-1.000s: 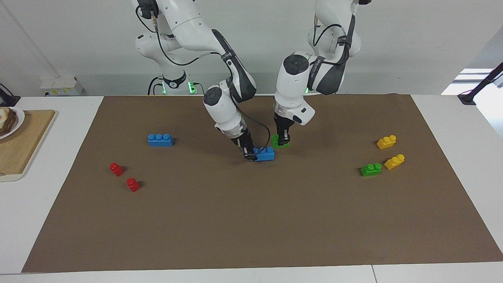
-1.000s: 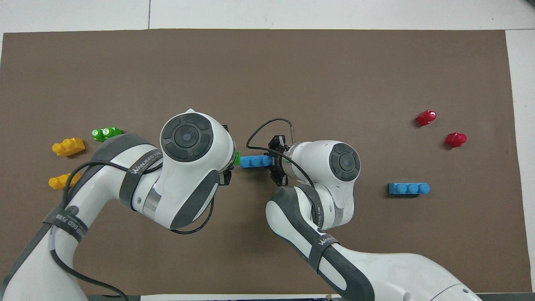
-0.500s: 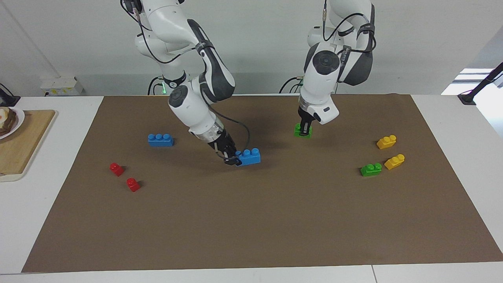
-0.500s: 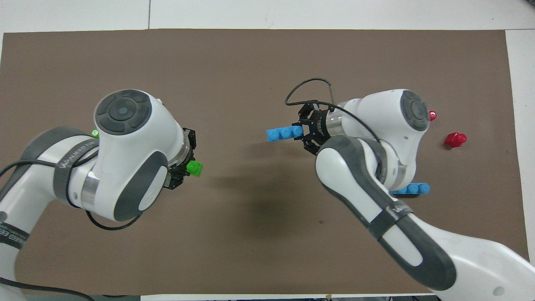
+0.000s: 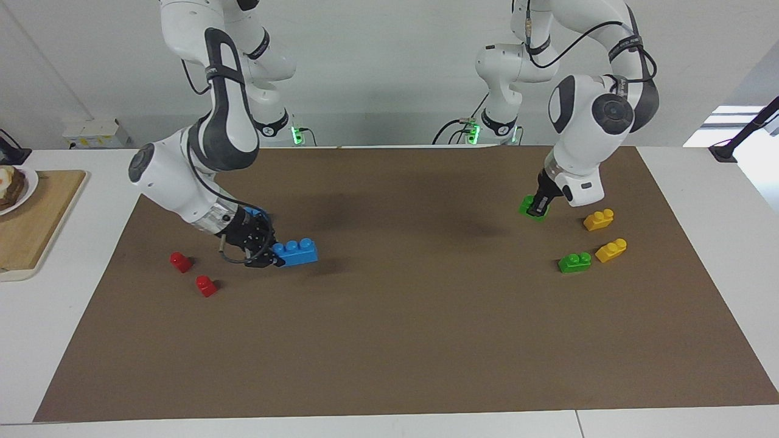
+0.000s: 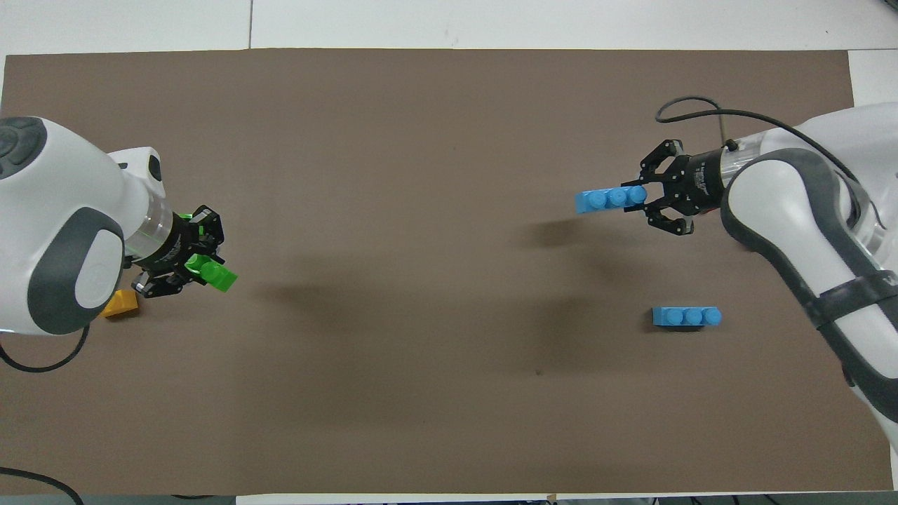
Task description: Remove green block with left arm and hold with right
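Note:
The green block [image 5: 530, 207] is a small two-stud brick clamped in my left gripper [image 5: 538, 208], which hangs over the mat toward the left arm's end, beside the yellow bricks. From overhead the green block [image 6: 214, 275] sticks out of the left gripper [image 6: 200, 263]. My right gripper [image 5: 274, 255] is shut on one end of a blue three-stud brick [image 5: 296, 252], over the mat toward the right arm's end. In the overhead view the blue brick [image 6: 609, 200] points away from the right gripper [image 6: 642, 198] toward the mat's middle.
A second green block [image 5: 574, 262] and two yellow bricks [image 5: 598, 219] [image 5: 611, 250] lie near the left gripper. Another blue brick [image 6: 686, 317] and two red pieces [image 5: 181, 261] [image 5: 206, 285] lie near the right gripper. A wooden board [image 5: 36, 225] sits off the mat.
The green block has come off the blue brick. The left arm carried it toward its own end of the table; the right arm swung the blue brick toward the other end.

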`<action>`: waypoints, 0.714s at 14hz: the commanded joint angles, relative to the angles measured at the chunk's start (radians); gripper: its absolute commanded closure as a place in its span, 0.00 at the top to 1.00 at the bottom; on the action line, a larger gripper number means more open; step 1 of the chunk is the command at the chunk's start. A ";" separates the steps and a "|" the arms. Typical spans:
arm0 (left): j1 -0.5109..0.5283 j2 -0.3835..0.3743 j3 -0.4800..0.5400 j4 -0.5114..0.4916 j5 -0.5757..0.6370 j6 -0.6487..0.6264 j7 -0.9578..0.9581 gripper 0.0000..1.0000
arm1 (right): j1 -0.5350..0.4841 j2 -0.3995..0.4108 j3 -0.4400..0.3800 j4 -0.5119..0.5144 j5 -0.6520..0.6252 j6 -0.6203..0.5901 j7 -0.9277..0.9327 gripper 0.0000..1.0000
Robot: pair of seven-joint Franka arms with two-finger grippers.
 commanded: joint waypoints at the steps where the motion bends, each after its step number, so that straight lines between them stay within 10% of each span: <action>1: 0.104 -0.050 -0.011 -0.062 -0.015 -0.001 0.310 0.00 | -0.076 -0.029 0.014 -0.071 0.019 -0.003 -0.067 0.00; 10: 0.192 -0.044 -0.008 -0.254 -0.014 0.278 0.919 0.00 | -0.150 -0.006 0.012 -0.179 -0.012 0.015 -0.162 0.00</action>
